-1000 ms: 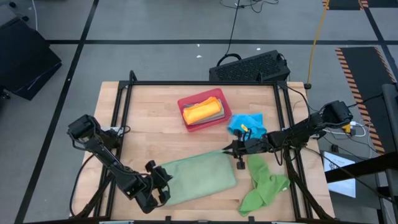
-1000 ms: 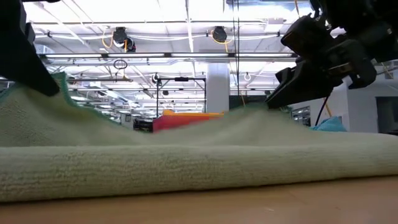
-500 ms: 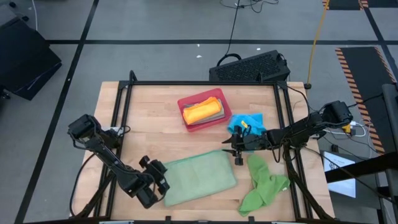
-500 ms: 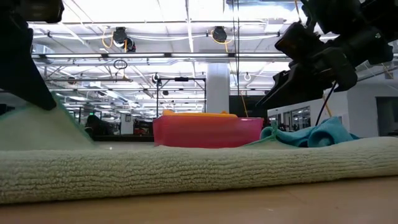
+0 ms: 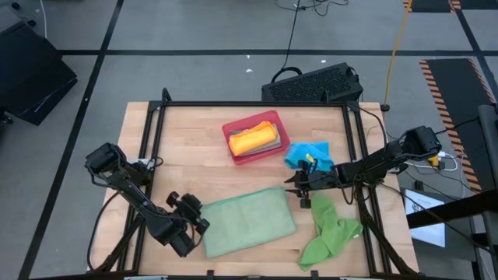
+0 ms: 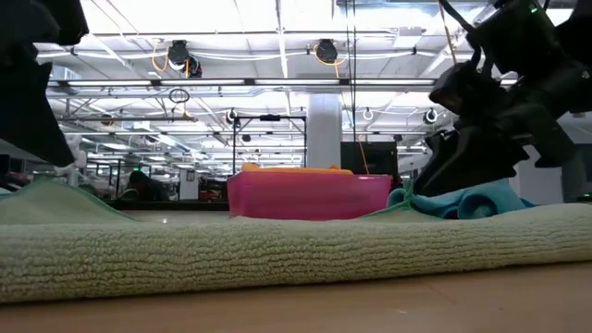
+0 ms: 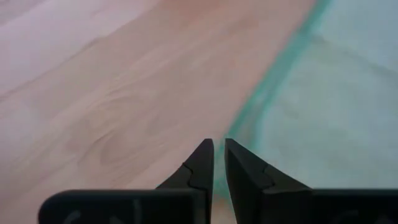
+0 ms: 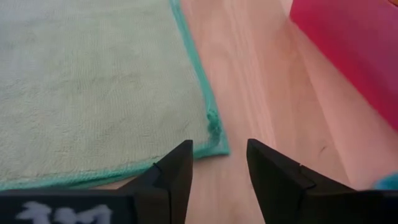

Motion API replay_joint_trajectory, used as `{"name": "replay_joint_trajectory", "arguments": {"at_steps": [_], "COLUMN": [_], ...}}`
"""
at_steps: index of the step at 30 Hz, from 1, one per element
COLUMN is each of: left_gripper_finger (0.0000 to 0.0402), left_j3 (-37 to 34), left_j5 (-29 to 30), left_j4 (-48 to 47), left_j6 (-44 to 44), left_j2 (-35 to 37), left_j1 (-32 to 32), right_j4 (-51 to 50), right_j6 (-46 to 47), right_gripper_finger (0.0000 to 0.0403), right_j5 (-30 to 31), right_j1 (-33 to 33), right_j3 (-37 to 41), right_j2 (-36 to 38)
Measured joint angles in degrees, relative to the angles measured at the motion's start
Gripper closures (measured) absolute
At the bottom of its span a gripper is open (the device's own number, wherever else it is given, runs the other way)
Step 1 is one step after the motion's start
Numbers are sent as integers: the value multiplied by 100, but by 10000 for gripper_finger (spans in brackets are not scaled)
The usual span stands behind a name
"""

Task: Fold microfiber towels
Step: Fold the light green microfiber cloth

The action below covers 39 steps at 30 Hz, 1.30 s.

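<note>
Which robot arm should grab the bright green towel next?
Right, probably. The right claw hovers open beside the crumpled bright green towel, while the left claw sits at the far edge of the folded sage towel, which lies between them.
</note>
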<state>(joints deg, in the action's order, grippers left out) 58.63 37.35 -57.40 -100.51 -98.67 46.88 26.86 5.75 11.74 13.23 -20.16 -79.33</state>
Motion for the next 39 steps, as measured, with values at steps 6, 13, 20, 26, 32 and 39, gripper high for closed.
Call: {"name": "replay_joint_trajectory", "arguments": {"at_steps": [6, 13, 20, 26, 32, 39], "left_gripper_finger": [360, 360, 322, 219, 154, 148], "left_j3": [0, 0, -103, -514, -774, -962], "left_j5": [-578, 95, -145, -117, 65, 218], "left_j4": [-714, 165, 488, 831, 1603, 1846], "left_j6": [-796, -158, -657, -703, -115, 98], "left_j2": [0, 0, 0, 0, 0, -2], "left_j1": [2, 71, 168, 207, 207, 207], "right_j4": [79, 253, 316, 383, 486, 648], "right_j6": [-9, -86, -64, -72, -176, -204], "right_gripper_finger": [274, 304, 331, 327, 300, 310], "right_j5": [3, -1, -288, -144, -271, -740], "right_j1": [0, 0, -4, -52, -170, -290], "right_j3": [45, 45, 45, 45, 45, 45], "right_j2": [0, 0, 0, 0, 0, -45]}}
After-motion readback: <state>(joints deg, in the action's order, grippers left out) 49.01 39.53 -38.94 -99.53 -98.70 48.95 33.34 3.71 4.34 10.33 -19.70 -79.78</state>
